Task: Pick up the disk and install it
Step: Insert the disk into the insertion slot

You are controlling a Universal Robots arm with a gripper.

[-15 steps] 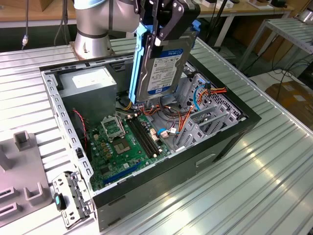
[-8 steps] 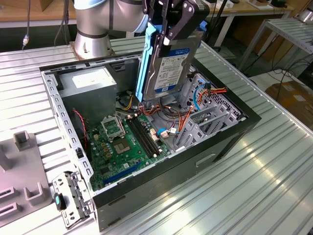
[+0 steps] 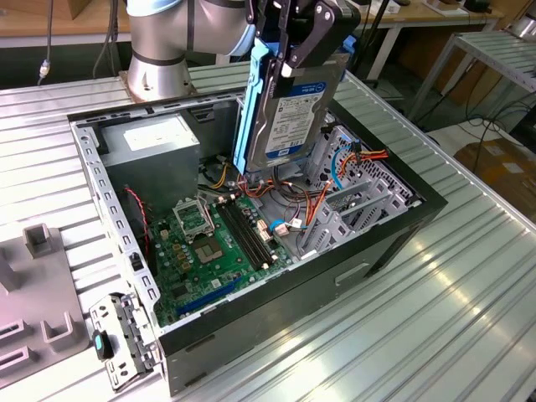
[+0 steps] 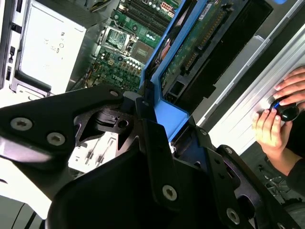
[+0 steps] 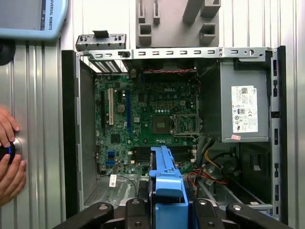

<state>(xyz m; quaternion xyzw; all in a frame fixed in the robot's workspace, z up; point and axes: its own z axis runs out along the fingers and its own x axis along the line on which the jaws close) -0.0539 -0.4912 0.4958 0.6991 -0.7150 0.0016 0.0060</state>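
The disk [image 3: 291, 117] is up in the air, standing on its end. Its white-and-blue label shows in the exterior view, and a blue rail [image 3: 251, 109] runs down its side. The gripper [image 3: 295, 60] has its black fingers squeezed tight on the top part of the disk and is holding it. The disk's low end hangs just over a bunch of orange and red wires [image 3: 316, 201] inside the open computer case [image 3: 251, 322]. The disk is not in a slot yet. A green board [image 3: 209, 251] lies flat on the floor of the case. A big grey box [image 3: 155, 146] with a white sticker sits in the case's far corner, on the exterior view's left. Grey metal racks [image 3: 360, 197] stand by the case's wall on the exterior view's right. The case lies on its side in the middle of a ribbed metal table [image 3: 435, 318]. A small metal piece with a blue latch [image 3: 117, 343] lies on the table just beside the case's near corner, on the exterior view's left. A grey block [image 3: 38, 285] sits near the table's edge on that same side. In the second wrist view, a person's hand [image 4: 269, 131] rests on the table beside the case. It is touching a round black knob [image 4: 288, 112], and another hand [image 4: 291, 83] is just beside it.
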